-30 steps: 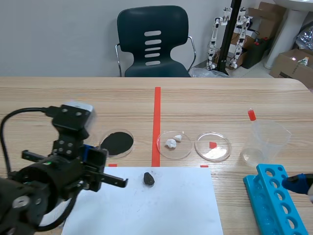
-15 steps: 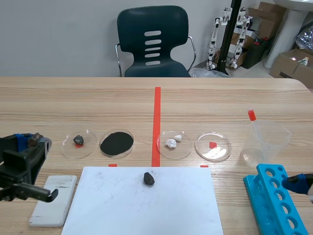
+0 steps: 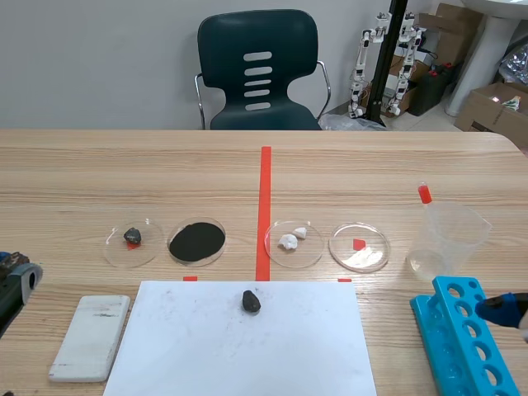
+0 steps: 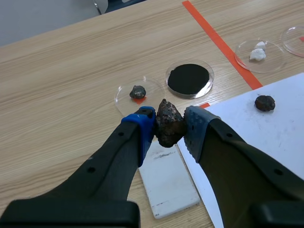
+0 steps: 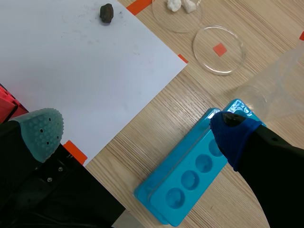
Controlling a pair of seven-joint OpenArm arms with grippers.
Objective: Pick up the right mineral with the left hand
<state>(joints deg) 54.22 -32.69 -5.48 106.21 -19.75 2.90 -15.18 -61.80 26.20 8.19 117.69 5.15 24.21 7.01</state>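
Note:
My left gripper (image 4: 169, 128) is shut on a rough dark brown mineral (image 4: 168, 124), pressed between its blue pads above the white tile (image 4: 168, 178). In the scene view only a tip of that gripper (image 3: 12, 276) shows at the left edge. A second dark mineral (image 3: 251, 301) lies on the white paper (image 3: 239, 346), and it also shows as the dark mineral (image 4: 264, 102) off to the side of the left gripper. A small grey mineral (image 4: 138, 91) sits in a clear dish (image 3: 132, 239). My right gripper (image 5: 137, 133) stands open over the paper's corner and the blue rack (image 5: 194, 175).
A dish of black powder (image 3: 197, 240), a dish with white lumps (image 3: 294, 242) and an empty dish (image 3: 359, 247) line the middle. A clear beaker (image 3: 445, 239) and the blue rack (image 3: 466, 338) stand at the right. A white tile (image 3: 91, 336) lies left of the paper.
The left arm has pulled back to the left, out of the scene view almost entirely, uncovering the small dish and the white tile. The right arm has not moved.

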